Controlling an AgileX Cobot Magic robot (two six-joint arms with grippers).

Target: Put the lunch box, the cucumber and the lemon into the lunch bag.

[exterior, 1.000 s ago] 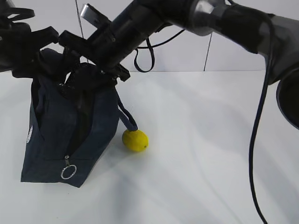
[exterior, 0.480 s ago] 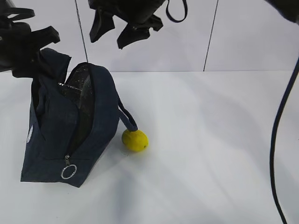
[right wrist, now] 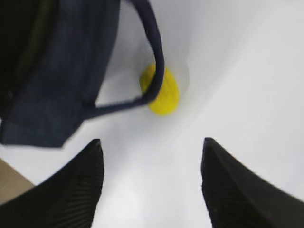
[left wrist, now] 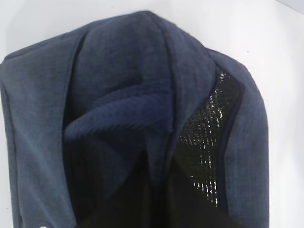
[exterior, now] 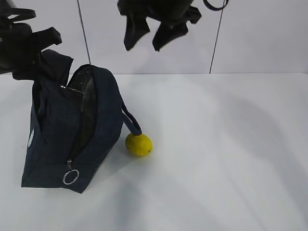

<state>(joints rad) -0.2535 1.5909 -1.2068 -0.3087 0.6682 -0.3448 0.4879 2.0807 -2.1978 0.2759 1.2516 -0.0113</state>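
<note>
- The exterior view takes in the whole scene: the lunch bag (exterior: 72,130) stands at the left of the white tabletop (exterior: 216,144), and the lemon (exterior: 139,144) lies just beside its right flank, under the bag's loop handle (exterior: 131,120).
- That view alone shows the metal ring pull (exterior: 70,177) hanging low on the bag's near face and a small white logo (exterior: 31,138) at the bag's left edge.
- The right pincer (exterior: 154,33) hangs high above the tabletop, right of the bag's top, with its dark fingers spread apart and nothing between them.
- The right wrist view looks down between those two ribbed fingers (right wrist: 61,190) and shows the lemon (right wrist: 164,92) partly crossed by the loop handle (right wrist: 154,52), with the bag's navy side (right wrist: 61,71) at the left.
- The left pincer (exterior: 36,55) is at the bag's upper left corner in the exterior view, clenched on a fold of the lunch bag fabric and holding the flap up.
- The left wrist view is filled by bunched navy fabric (left wrist: 118,109); its own fingers are hidden there.
- Both the exterior view and the left wrist view show the silvery lining (left wrist: 206,142) through the open mouth.
- The bag's interior is dark in every view; I cannot tell what it holds.
- The lemon is outside the bag, on the tabletop.
</note>
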